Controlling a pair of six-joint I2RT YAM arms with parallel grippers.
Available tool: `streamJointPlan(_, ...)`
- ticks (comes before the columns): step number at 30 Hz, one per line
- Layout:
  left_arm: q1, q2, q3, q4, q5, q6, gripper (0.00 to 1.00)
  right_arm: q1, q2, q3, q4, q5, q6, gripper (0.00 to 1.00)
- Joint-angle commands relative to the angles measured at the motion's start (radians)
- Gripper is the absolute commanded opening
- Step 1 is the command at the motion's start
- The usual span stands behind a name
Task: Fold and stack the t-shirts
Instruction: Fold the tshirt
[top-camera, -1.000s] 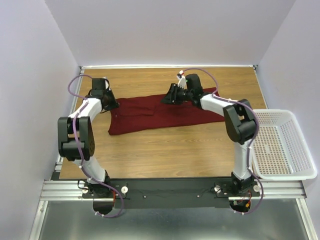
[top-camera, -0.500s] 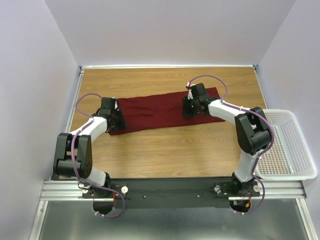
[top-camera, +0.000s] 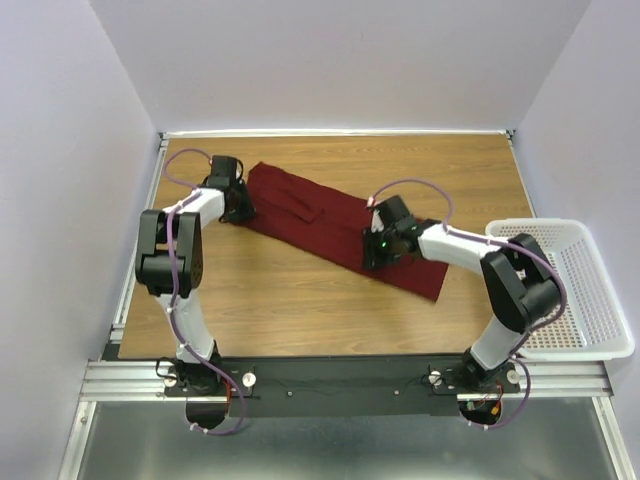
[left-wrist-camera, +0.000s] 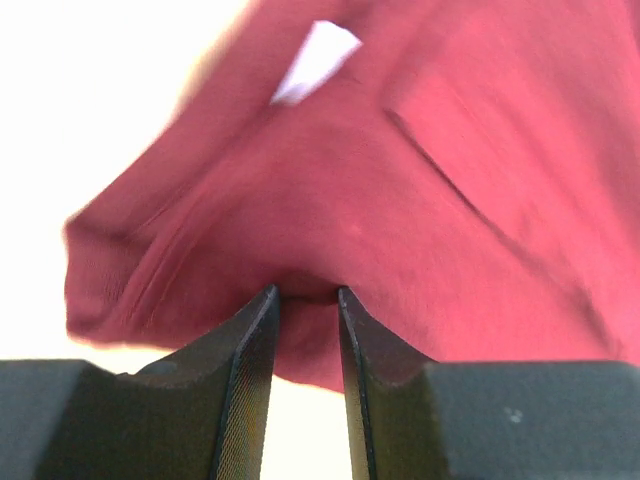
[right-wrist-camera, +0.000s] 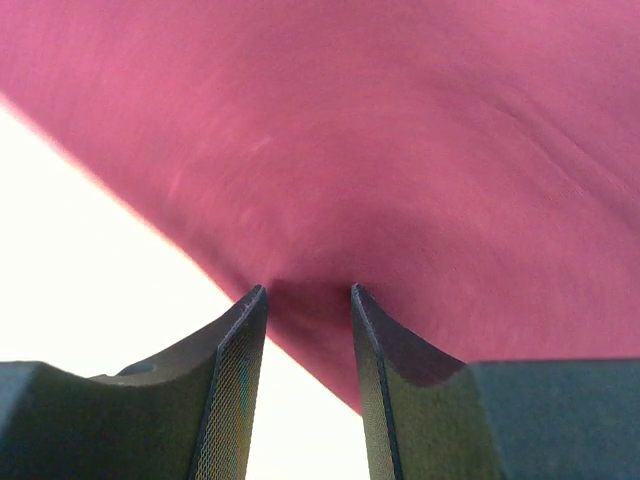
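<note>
One dark red t-shirt (top-camera: 320, 218) lies as a long folded band, slanting from the far left to the near right of the wooden table. My left gripper (top-camera: 243, 206) is at the shirt's far-left end and is shut on a pinch of its cloth (left-wrist-camera: 330, 200), which bunches between the fingertips (left-wrist-camera: 262, 305). My right gripper (top-camera: 371, 254) is at the near edge of the band, right of its middle, and is shut on the cloth edge (right-wrist-camera: 360, 150). The cloth lies on the table under both grippers in the wrist views.
A white plastic mesh basket (top-camera: 565, 300) stands off the table's right edge, beside the right arm's elbow. The table's wooden surface (top-camera: 280, 300) shows in front of the shirt. Walls close in the left, back and right sides.
The shirt has swung from a level band to a slant. My left gripper barely moved; my right gripper moved nearer with the near edge.
</note>
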Motion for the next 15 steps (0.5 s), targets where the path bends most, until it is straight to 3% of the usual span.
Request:
streamJointPlan(1, -0.003, 0.119, 0.195, -0.093, -0.117, 0.058, 0.38, 0.15, -0.077, -0.096, -0.155, -0.187, 0.129, 0.46)
streamJointPlan(7, -0.026, 0.141, 0.354, -0.117, -0.123, 0.088, 0.41, 0.232, -0.144, 0.025, -0.173, -0.25, 0.177, 0.47)
streamJointPlan(11, -0.026, -0.059, 0.288, -0.113, -0.214, 0.098, 0.46, 0.232, -0.115, 0.197, -0.178, -0.102, 0.07, 0.49)
streamJointPlan(15, -0.026, -0.314, 0.14, -0.111, -0.275, 0.091, 0.48, 0.22, 0.08, 0.401, -0.177, -0.071, -0.02, 0.49)
